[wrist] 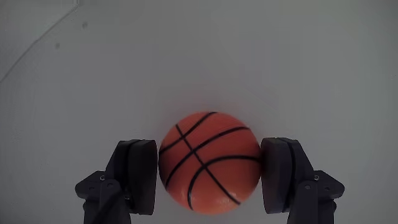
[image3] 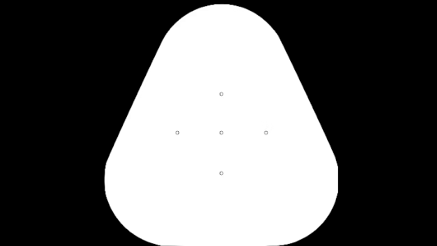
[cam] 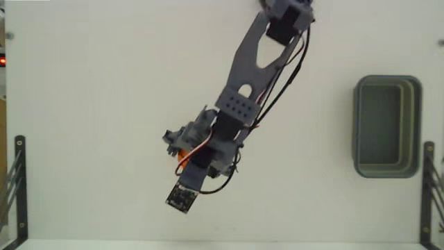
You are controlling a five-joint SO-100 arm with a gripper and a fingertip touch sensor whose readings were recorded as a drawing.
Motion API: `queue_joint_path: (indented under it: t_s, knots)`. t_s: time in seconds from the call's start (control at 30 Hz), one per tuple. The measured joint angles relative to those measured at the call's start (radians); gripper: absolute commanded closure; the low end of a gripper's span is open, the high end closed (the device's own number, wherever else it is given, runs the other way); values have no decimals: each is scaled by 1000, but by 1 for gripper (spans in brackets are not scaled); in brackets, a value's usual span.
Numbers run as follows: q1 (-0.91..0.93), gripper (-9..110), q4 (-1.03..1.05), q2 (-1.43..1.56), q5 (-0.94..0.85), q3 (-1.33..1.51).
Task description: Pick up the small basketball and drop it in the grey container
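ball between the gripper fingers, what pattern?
Small round orange basketball with curved black seam lines; clearest in the wrist view.

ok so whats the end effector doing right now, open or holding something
End effector: closed on the small basketball, one finger on each side of it.

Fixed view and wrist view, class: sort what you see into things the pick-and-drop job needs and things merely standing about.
Needed: small basketball, between the gripper fingers; grey container, at right.

Standing about: black metal brackets at the table's lower corners.
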Motion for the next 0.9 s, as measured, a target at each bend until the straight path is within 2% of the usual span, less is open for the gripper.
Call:
queue_joint_path:
  t_s: [0.9]
  knots:
    - [-2,-9,8,-25,0,-44]
